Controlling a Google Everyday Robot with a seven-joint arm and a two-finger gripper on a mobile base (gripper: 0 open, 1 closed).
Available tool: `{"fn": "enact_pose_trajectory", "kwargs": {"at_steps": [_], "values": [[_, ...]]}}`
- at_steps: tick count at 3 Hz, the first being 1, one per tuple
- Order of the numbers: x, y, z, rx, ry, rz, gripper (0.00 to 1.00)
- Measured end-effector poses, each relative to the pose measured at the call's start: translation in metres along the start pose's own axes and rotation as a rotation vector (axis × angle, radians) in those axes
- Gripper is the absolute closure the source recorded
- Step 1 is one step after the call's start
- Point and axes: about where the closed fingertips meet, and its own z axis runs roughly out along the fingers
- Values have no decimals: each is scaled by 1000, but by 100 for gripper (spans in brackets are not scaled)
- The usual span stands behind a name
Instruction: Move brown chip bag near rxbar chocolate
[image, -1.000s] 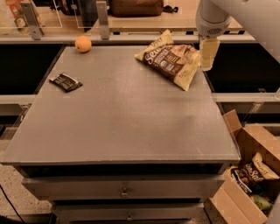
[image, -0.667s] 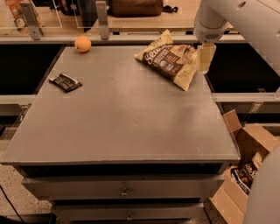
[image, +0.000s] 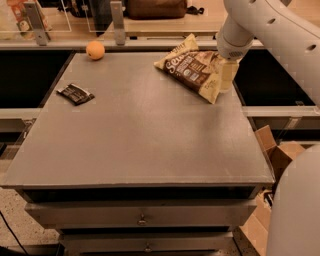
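The brown chip bag (image: 192, 69) lies at the back right of the grey table (image: 145, 145), with cream edges and a dark centre panel with white script. The rxbar chocolate (image: 75, 93), a small flat dark bar, lies near the table's left edge, far from the bag. My gripper (image: 226, 76) hangs from the white arm (image: 265, 30) at the bag's right end, low and right against it. The gripper covers the bag's right edge.
A round orange fruit (image: 95, 50) sits at the table's back left corner. A rail with posts (image: 117, 22) runs behind the table. Open cardboard boxes (image: 275, 155) stand on the floor to the right. Drawers (image: 142, 217) are below the front edge.
My gripper has moved a little left and down, closer onto the bag's right end. The bag, bar and orange have not moved.
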Motion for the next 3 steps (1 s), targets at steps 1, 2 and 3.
{"fn": "enact_pose_trajectory", "kwargs": {"at_steps": [1, 2, 3], "values": [[-6, 5, 16, -23, -24, -10, 16], [-13, 10, 30, -44, -44, -19, 41], [-19, 12, 35, -47, -57, -30, 63]]}}
